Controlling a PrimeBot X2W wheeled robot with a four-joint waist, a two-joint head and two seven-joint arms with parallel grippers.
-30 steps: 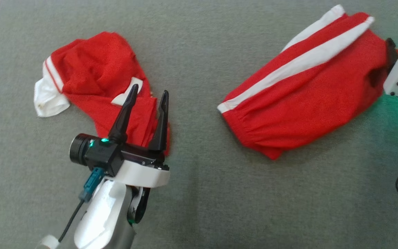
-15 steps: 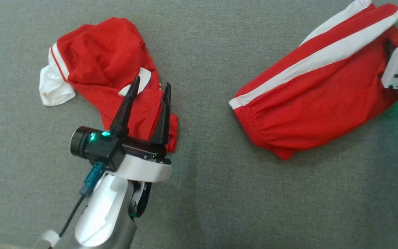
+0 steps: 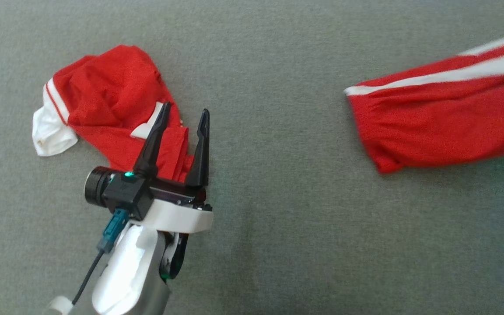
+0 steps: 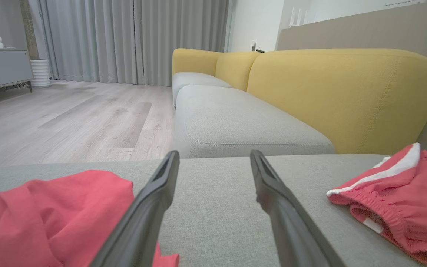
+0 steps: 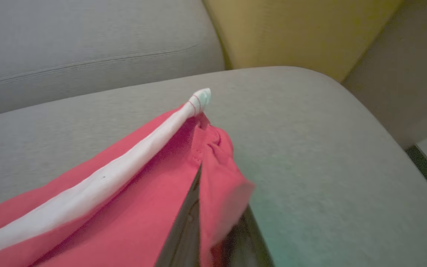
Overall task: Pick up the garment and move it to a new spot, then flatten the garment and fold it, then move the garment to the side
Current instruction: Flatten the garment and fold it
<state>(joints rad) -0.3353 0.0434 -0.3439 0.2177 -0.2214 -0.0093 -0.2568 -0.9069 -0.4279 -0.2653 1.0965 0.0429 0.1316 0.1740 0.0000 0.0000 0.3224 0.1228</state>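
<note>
On the grey cushion (image 3: pixel 278 227), the right gripper (image 5: pixel 217 230) pinches the striped garment (image 3: pixel 435 127) by its edge at frame right; friction with the cushion could pull it free. The left gripper (image 3: pixel 186 109) stands wide and empty.

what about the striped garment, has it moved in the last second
Yes: the striped garment slid to the robot's right, its gap from the crumpled garment much wider.

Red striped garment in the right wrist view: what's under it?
The red striped garment rests on the grey sofa cushion. The right gripper is shut on its near fold, dark fingers showing below; their tips and the cushion beneath are covered.
</note>
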